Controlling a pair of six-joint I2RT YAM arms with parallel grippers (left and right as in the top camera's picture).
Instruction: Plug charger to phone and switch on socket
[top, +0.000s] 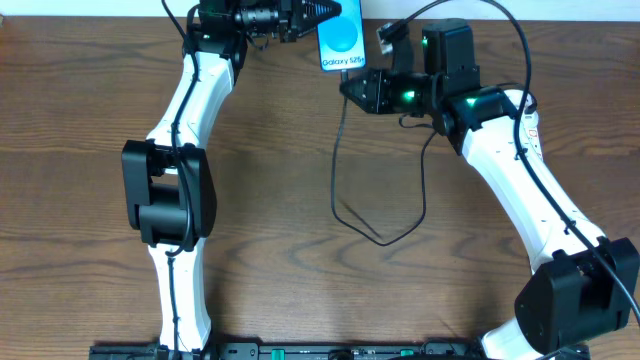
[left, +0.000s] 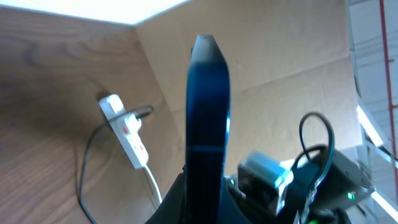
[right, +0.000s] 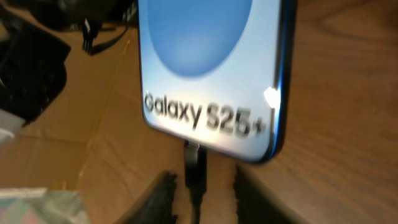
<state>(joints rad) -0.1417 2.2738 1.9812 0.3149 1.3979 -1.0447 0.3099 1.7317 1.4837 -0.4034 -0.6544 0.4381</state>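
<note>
Right claw (right: 198, 190), bottom centre of the right wrist view: fingers (right: 158, 198) parted a little, one on each side of the charger (right: 194, 163), with no pinch visible on the cable. Just above, the connector tip meeting the bottom edge of the phone (right: 211, 74), apparently seated, though blurred at the joint. Phone filling the upper middle of that frame, "Galaxy S25+" legible.

Left claw (top: 322, 18), top centre of the overhead view: pressed together on the phone's far end, seemingly holding it above the table (top: 270, 200). Black cable dropping from the phone to mid-frame, looping, then climbing toward the upper right.

Socket (left: 124, 130) visible in the left wrist view, at left centre, with a dark cable leaving its side and the white cord (left: 152, 180) trailing toward the bottom edge.

Judged as the hand-off from plugging to switching. Draw the right claw back straight along the cable's line, with no sideways drag on the connector. Hold the phone firm with the left claw meanwhile. Then approach the red switch marks with tips together and press squarely, avoiding the loop.
</note>
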